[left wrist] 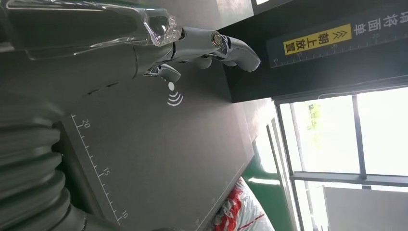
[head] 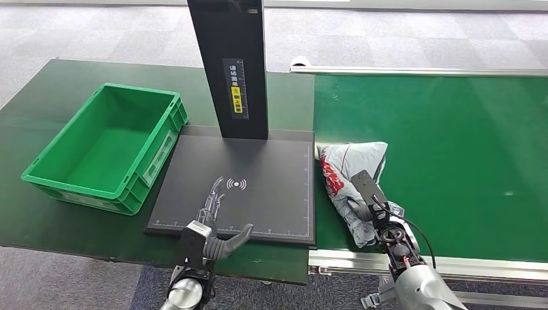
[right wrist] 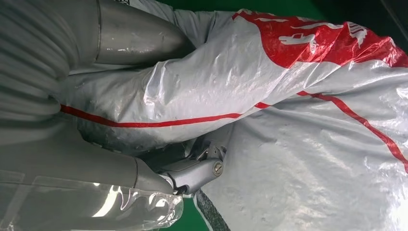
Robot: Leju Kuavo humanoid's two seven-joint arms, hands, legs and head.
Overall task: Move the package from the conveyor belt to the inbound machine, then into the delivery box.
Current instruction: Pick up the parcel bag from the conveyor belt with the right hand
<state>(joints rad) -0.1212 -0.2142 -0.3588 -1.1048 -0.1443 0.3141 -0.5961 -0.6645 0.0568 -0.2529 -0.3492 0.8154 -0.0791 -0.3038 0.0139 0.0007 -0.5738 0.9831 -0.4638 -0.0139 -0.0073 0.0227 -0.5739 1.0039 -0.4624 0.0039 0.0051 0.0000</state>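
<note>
Where yellow label (head: 236, 102) reads 朝上放置, black post (head: 230, 64).

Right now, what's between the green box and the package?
Head view: the black scanner pad lies between green box and package, with the left hand over its near edge.

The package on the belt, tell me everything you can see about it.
The package is a soft, crinkled grey plastic mailer with red printing and thin red lines. It lies slumped on the green conveyor belt, at the edge beside the black scanner plate. The right hand is on its near end, fingers pressed into the wrinkled film.
</note>
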